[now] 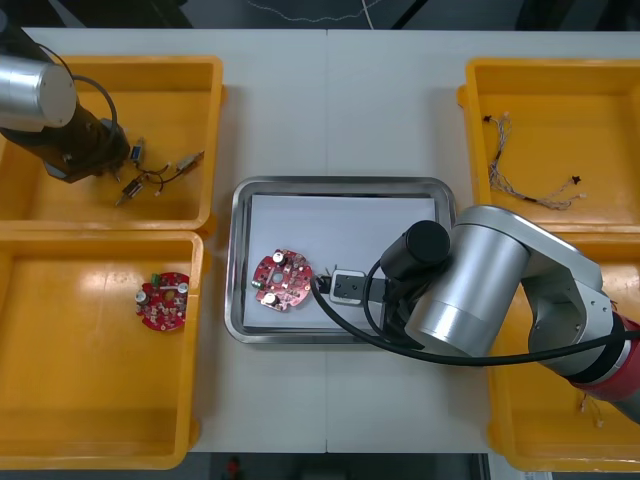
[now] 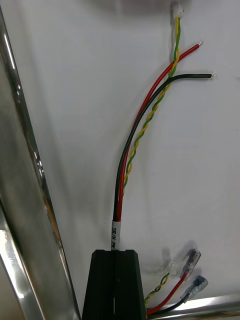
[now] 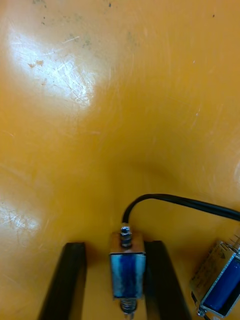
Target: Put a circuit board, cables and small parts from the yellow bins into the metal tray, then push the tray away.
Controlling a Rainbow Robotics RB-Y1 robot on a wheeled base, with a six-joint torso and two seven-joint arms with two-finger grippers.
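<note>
- Cable bundle [image 2: 131,165] (red, black, yellow-green twist) is pinched at its label by right hand [image 2: 116,255], fingers shut tight on it. It's held low over the white inside of metal tray [image 2: 30,200], prob. to lay it flat near circuit board [image 1: 283,280].
- Left hand [image 3: 115,245] is in far-left yellow bin [image 1: 180,70]. Fingers are spread either side of small metal part [image 3: 127,267] w/ a gap on one side, so no grip yet; lined up lengthwise for a square pinch.
- Count: boards 2, one in tray, second board [image 1: 163,300] in near-left bin [image 1: 60,420]. Bins 4. Parts by left hand 2, incl. neighbour part [image 3: 220,275]. Loose cables [image 1: 530,180] in far-right bin: no. unclear.
</note>
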